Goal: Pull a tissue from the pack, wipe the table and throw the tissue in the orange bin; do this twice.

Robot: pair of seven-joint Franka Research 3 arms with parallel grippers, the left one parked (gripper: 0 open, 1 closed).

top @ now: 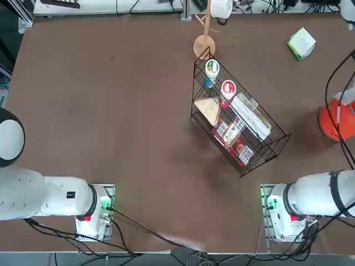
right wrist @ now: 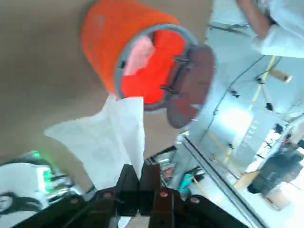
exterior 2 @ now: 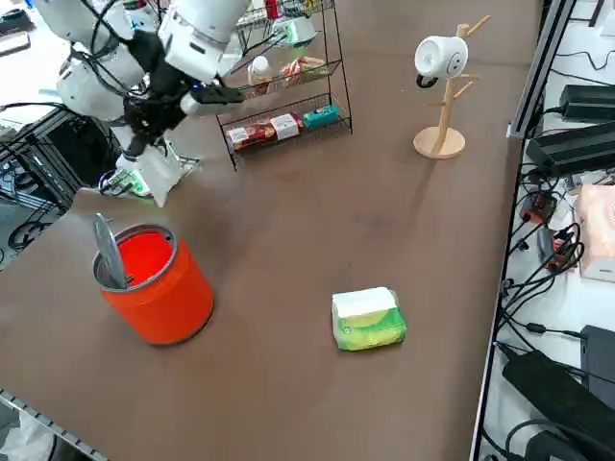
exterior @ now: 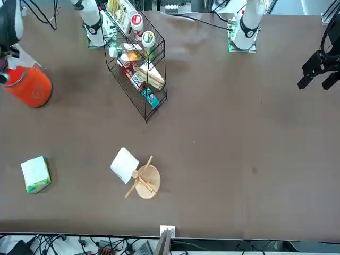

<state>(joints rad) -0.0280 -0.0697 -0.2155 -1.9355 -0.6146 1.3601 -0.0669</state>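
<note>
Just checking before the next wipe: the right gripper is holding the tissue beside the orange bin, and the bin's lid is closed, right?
Not quite: the lid is open, as the right wrist view shows, with the inside of the orange bin exposed. The right gripper is indeed holding the tissue beside the bin.

Left of the bin (exterior 2: 163, 296) on the table (top: 122, 111) stands the basket (top: 258, 158), jars (top: 228, 90) inside; beyond and left, the pack (top: 301, 44), then the mug stand (top: 204, 46); near the bin, tissue (right wrist: 111, 137) in the right gripper (right wrist: 138, 172)
</note>
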